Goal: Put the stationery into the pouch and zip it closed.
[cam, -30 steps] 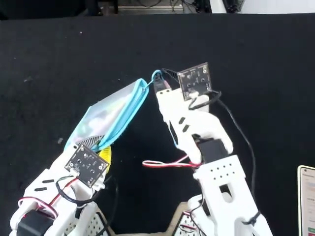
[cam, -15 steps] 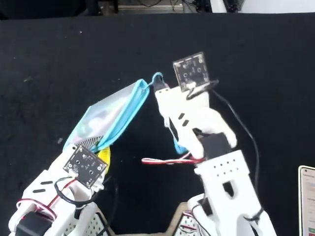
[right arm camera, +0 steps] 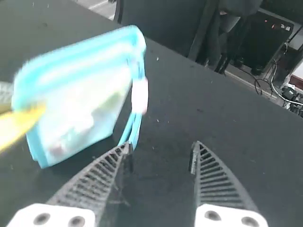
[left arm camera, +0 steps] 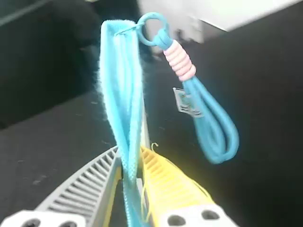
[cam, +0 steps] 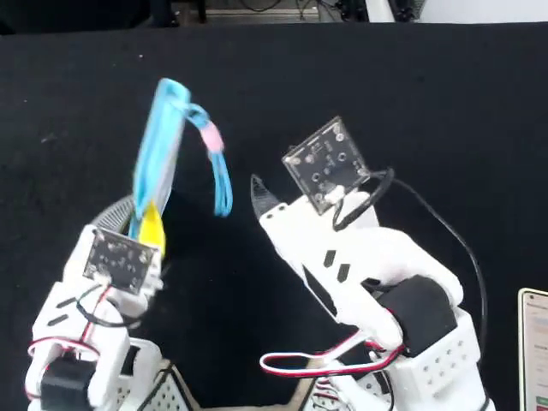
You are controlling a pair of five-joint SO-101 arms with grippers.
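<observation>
— What takes up the most room?
— The black table (cam: 445,94). Both arms stand at its near edge, the left arm (cam: 90,334) on one side and the right arm (cam: 385,291) beside it.

— Where is the pouch?
— The light blue pouch (cam: 158,145) sits in the left tool (cam: 145,224). That tool's grey and yellow fingers are clamped tight on one end of the pouch, and the rest sticks out away from the arm, with its narrow edge turned to the high camera. In the right wrist view its broad side (right arm camera: 75,113) faces the lens. Pale shapes show through it, too blurred to name.

— And the right tool?
— The right tool (right arm camera: 158,153) has its fingers partly open with nothing between them. It points toward the pouch and is near it but apart from it.

— Anything smaller?
— A blue strap (cam: 221,184) hangs in a loop from the pouch's far end, between the pouch and the right tool. A pink bead (left arm camera: 180,59) sits where the loop gathers, and above it a small blue ring (left arm camera: 152,28) joins the strap to the pouch's corner
</observation>
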